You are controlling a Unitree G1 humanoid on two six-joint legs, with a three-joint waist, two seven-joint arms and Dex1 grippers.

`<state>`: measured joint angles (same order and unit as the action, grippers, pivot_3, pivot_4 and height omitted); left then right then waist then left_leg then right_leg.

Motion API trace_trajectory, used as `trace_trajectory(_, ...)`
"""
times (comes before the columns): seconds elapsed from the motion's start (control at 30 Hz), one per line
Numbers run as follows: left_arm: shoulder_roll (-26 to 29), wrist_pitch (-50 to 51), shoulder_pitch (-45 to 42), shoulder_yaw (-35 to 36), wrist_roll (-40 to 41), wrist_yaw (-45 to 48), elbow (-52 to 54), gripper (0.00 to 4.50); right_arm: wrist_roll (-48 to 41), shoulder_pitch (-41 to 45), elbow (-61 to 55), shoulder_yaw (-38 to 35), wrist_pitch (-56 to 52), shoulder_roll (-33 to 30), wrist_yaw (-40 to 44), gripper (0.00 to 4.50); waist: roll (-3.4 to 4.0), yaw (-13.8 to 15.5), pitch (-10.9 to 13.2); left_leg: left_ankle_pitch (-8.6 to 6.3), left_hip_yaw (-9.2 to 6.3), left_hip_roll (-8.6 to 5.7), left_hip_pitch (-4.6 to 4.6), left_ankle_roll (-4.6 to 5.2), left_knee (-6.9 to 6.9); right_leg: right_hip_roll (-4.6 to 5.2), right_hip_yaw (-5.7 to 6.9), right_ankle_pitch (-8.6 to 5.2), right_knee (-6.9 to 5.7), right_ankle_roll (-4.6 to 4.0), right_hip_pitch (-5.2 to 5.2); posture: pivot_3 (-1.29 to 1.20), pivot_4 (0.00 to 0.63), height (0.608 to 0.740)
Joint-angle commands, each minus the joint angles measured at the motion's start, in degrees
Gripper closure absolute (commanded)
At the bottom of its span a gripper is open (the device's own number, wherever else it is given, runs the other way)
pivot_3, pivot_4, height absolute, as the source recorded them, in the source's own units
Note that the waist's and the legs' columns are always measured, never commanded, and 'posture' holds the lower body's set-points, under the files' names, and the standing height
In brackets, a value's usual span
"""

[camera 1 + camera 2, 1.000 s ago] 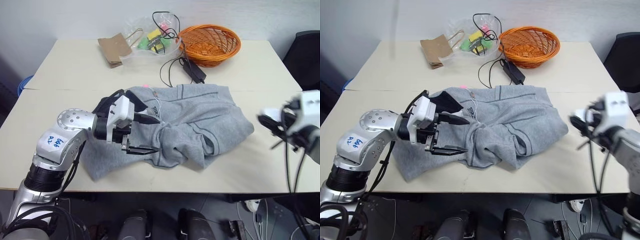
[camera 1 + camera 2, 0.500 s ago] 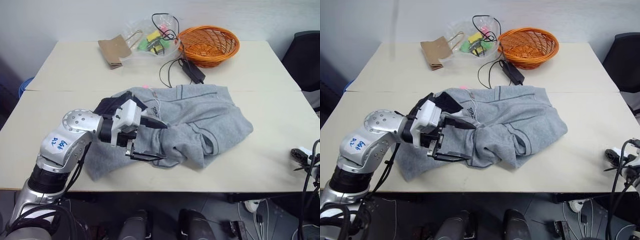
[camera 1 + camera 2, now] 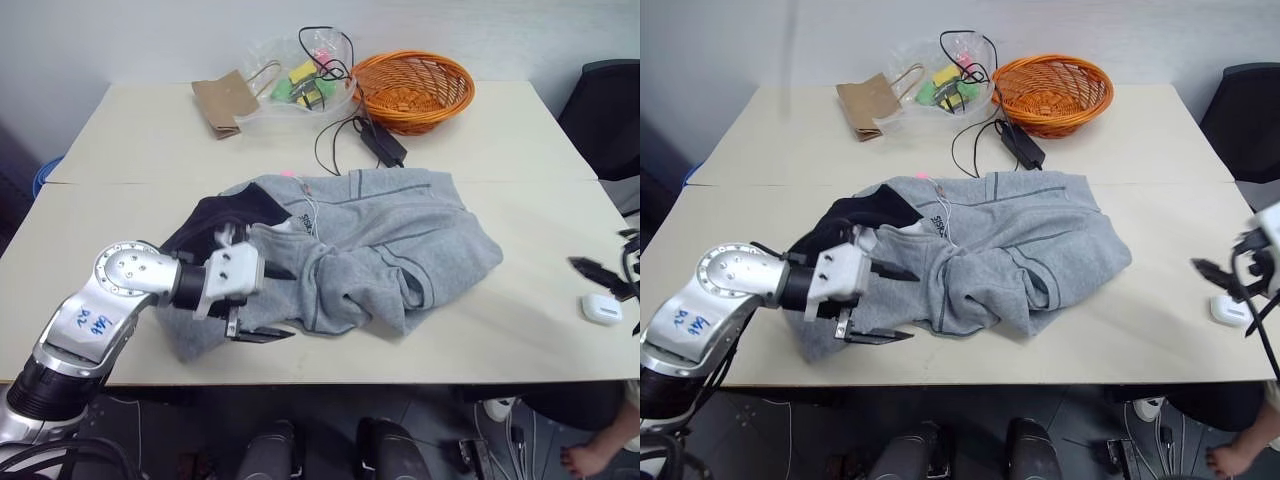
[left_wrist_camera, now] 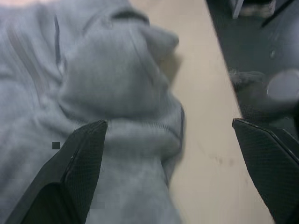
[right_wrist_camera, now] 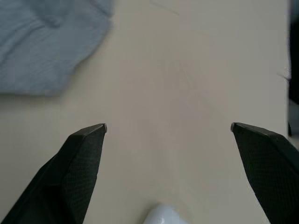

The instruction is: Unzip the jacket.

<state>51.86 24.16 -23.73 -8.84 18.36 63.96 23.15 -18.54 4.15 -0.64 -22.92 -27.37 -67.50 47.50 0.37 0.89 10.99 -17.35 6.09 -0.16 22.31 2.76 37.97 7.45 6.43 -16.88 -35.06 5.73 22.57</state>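
Observation:
The grey jacket (image 3: 390,240) lies crumpled in the middle of the table (image 3: 130,150), with its dark navy collar lining (image 3: 225,215) turned up at the left end. My left gripper (image 3: 288,303) is open just above the jacket's near left edge, pointing right, with nothing between its fingers. The left wrist view shows bunched jacket folds (image 4: 117,84) between and beyond its open fingers (image 4: 79,158). My right gripper (image 3: 1230,268) hovers open at the table's right edge, well clear of the jacket. Bare tabletop lies between its fingers (image 5: 86,158) in the right wrist view.
A small white case (image 3: 601,308) lies on the table just under my right gripper. At the back stand an orange basket (image 3: 413,88), a clear bag of small items (image 3: 300,80), a brown paper bag (image 3: 222,100) and a black adapter with cable (image 3: 385,142). A person's bare foot (image 3: 590,460) is on the floor at right.
My left gripper sank and drew back to the left along the jacket's near edge. My right gripper swung down and out at the right edge, then came back up, opening wider.

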Motion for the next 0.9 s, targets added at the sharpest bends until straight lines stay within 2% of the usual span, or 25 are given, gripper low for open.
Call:
trace_trajectory(0.03, 1.92, -7.26, 0.77, -3.27, -7.76, 0.52, -0.56, 0.00, 11.58, 1.83, 1.29, 10.36, 20.46, -6.11, 7.18, 0.03, 0.01, 0.32, 0.00, -0.01, 0.02, -0.04, -0.01, 0.01, 0.01, 0.02, -0.01, 0.00, 0.00, 0.01, 0.01, 0.00, 0.150, 0.740)
trace_trajectory(0.13, 1.28, -11.11, 0.73, -5.50, -11.82, 0.25, -2.61, 0.00, 19.54, 5.77, 6.34, 18.56, 33.63, -7.57, 9.51, 0.03, -0.01, 0.46, 0.01, -0.03, 0.03, -0.05, 0.01, 0.03, 0.02, 0.08, -0.01, 0.00, 0.02, 0.01, 0.02, 0.00, 0.150, 0.740)
trace_trajectory(0.27, -1.75, -14.86, -1.31, -9.30, -19.47, -2.97, -7.23, 0.00, 27.03, 17.57, 15.13, 27.29, 41.53, -1.04, 7.51, 0.03, -0.03, 0.22, 0.04, -0.04, 0.06, -0.01, 0.05, 0.03, 0.06, 0.13, -0.02, 0.02, 0.09, 0.03, 0.04, 0.00, 0.150, 0.740)
trace_trajectory(0.4, -4.99, -14.49, -2.55, -10.53, -21.14, -3.51, -9.07, 0.00, 30.62, 22.64, 20.55, 30.85, 46.77, 3.09, 6.59, 0.03, -0.04, 0.11, 0.04, -0.03, 0.07, 0.03, 0.07, 0.02, 0.09, 0.07, 0.00, 0.02, -0.09, 0.02, 0.06, 0.00, 0.150, 0.740)
trace_trajectory(0.5, -4.96, -16.95, -1.99, -11.65, -23.79, -3.06, -9.85, 0.51, 30.41, 25.85, 22.52, 32.13, 48.50, 6.35, 7.29, 0.00, -0.06, 0.04, 0.03, -0.03, 0.06, 0.04, 0.06, 0.03, 0.15, 0.06, 0.05, 0.02, -0.24, 0.02, 0.02, 0.00, 0.150, 0.740)
trace_trajectory(0.63, -4.65, -17.62, -1.10, -11.10, -23.96, -2.20, -9.94, 1.76, 32.55, 29.74, 26.05, 33.84, 50.97, 9.27, 6.86, 0.00, -0.06, -0.15, 0.03, -0.02, 0.05, 0.03, -0.01, 0.05, 0.23, 0.10, 0.03, 0.02, -0.37, 0.03, -0.04, 0.00, 0.150, 0.740)
trace_trajectory(0.67, -4.50, -17.50, -0.65, -10.80, -23.43, -1.78, -9.59, 1.92, 32.59, 30.26, 26.78, 34.37, 51.62, 9.37, 7.79, 0.00, -0.06, -0.18, 0.03, -0.02, 0.05, 0.04, -0.03, 0.05, 0.25, 0.12, 0.02, 0.02, -0.37, 0.03, -0.06, 0.00, 0.150, 0.740)
trace_trajectory(0.8, -3.32, -17.23, 1.31, -9.22, -21.83, -0.32, -7.88, 3.14, 31.91, 30.81, 27.84, 34.51, 52.54, 9.31, 10.18, 1.27, -0.06, -0.24, 0.03, -0.02, 0.03, 0.04, -0.02, 0.05, 0.24, 0.18, 0.01, 0.02, -0.38, 0.02, -0.06, 0.00, 0.150, 0.740)
trace_trajectory(0.9, -0.27, -18.76, 3.42, -7.11, -20.84, 1.55, -7.43, 4.07, 30.52, 30.31, 26.87, 33.99, 52.16, 8.77, 12.33, 2.26, -0.06, -0.75, 0.03, -0.02, 0.02, 0.06, -0.02, 0.05, 0.23, 0.19, 0.03, 0.01, -0.38, 0.01, -0.05, 0.00, 0.150, 0.740)
